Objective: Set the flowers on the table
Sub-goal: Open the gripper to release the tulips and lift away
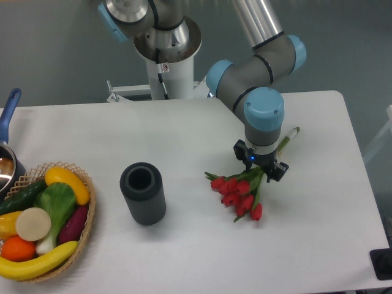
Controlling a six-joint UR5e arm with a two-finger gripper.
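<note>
Directly under fingers (pixel 262 169): flowers (pixel 241 191) lying on table (pixel 184 128); finger state unclear.

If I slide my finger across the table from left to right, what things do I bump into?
Pot with a blue handle → wicker basket of fruit and vegetables → dark cylinder → the flowers, with the gripper right above them.

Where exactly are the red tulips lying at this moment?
The flowers lie on the white table, right of centre in the camera view, directly under the end effector and to the right of the dark cylinder.
</note>
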